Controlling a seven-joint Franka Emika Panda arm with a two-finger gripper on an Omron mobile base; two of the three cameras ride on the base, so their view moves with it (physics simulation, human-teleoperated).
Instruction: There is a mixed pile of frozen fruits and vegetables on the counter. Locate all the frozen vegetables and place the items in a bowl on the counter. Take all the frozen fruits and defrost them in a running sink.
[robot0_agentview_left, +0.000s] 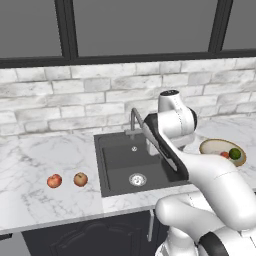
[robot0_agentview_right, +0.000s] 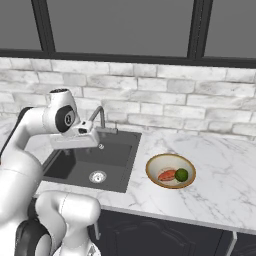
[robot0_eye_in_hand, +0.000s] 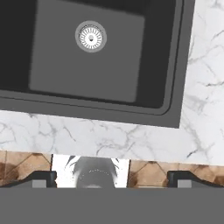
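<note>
- The white arm (robot0_agentview_left: 200, 175) is seen rising from the near right of the left base view, bent at a dark-jointed elbow and reaching away toward the far side.
- In the right base view, the same arm (robot0_agentview_right: 30, 145) is seen climbing from the near left, and its forearm is turned to the right at the top.
- The wrist is held high, and the hand is pointed downward.
- The gripper (robot0_eye_in_hand: 112, 177) is held wide open, with the two dark fingertips (robot0_eye_in_hand: 41, 178) set far apart and nothing held between them.
</note>
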